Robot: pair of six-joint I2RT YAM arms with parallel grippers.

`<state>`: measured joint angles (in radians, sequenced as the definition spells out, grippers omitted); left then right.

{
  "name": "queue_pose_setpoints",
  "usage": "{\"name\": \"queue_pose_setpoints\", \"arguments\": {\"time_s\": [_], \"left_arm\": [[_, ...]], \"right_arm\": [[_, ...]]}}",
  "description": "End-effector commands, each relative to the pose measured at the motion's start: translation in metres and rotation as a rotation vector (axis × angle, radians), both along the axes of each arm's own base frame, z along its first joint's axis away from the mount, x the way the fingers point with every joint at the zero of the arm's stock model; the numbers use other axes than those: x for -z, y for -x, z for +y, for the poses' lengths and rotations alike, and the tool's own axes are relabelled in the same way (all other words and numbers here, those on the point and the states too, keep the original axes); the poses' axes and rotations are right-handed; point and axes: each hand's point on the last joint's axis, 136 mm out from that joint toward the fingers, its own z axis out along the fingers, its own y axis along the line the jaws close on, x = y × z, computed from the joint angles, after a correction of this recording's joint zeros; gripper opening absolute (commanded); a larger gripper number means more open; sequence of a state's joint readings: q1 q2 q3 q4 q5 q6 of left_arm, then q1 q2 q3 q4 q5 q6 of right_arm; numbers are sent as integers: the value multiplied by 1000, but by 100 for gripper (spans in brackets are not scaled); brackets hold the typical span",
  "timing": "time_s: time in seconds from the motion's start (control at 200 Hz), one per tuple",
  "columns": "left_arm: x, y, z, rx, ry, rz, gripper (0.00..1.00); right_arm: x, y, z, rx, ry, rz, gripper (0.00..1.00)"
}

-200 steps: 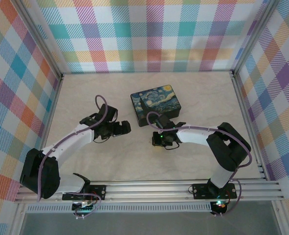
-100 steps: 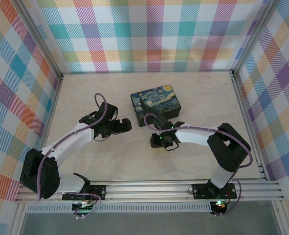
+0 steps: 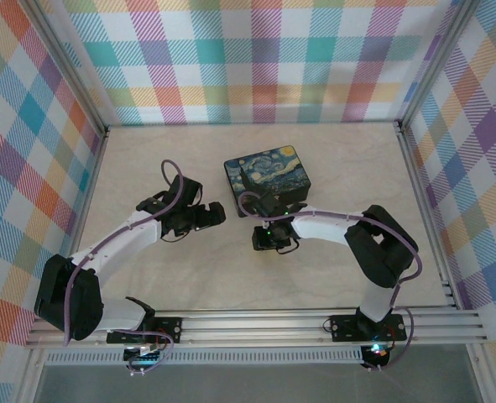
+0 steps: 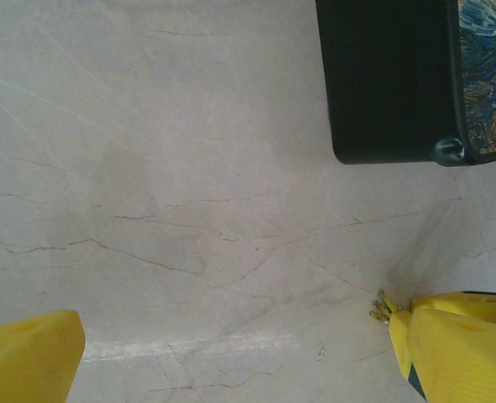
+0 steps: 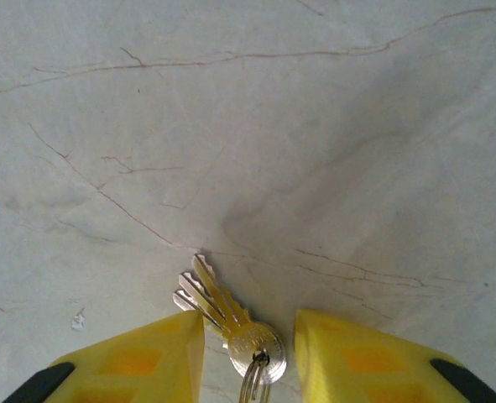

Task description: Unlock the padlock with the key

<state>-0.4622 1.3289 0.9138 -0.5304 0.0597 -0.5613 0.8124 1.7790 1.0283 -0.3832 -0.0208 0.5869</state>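
Observation:
The key [image 5: 210,294], one of a small silvery bunch on a ring, lies flat on the marble table. My right gripper [image 5: 249,323] is open and low over it, a yellow finger on each side, with a gap between the key head and the right finger. In the top view the right gripper [image 3: 264,239] sits just in front of the box. My left gripper [image 3: 214,216] stands wide open beside it with nothing between its fingers [image 4: 29,357]. The key tips [image 4: 382,306] poke out by the yellow finger at the lower right of the left wrist view. The padlock is out of view.
A dark box with a starry-night lid [image 3: 268,176] stands just behind both grippers; its black side wall [image 4: 386,84] is at the upper right of the left wrist view. Aluminium rails and checked walls close the table in on three sides.
The right gripper has shifted slightly left and toward the box, and its jaws have parted around the keys. The left arm has hardly moved.

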Motion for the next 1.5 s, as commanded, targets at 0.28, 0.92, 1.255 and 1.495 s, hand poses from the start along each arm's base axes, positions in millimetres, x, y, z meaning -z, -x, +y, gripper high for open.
{"name": "queue_pose_setpoints", "arguments": {"time_s": [0.28,0.92,1.255,1.495], "left_arm": [[-4,-1,2,3,-9,-5,99],[18,29,-68,33,437,165,98],[8,28,-92,46,596,220,94],[-1,24,-102,48,658,241,78]], "right_arm": [[32,26,-30,48,112,94,11],[-24,18,6,89,-347,6,0],[-53,20,13,60,-459,-16,0],[-71,16,26,20,-526,-26,0]]}}
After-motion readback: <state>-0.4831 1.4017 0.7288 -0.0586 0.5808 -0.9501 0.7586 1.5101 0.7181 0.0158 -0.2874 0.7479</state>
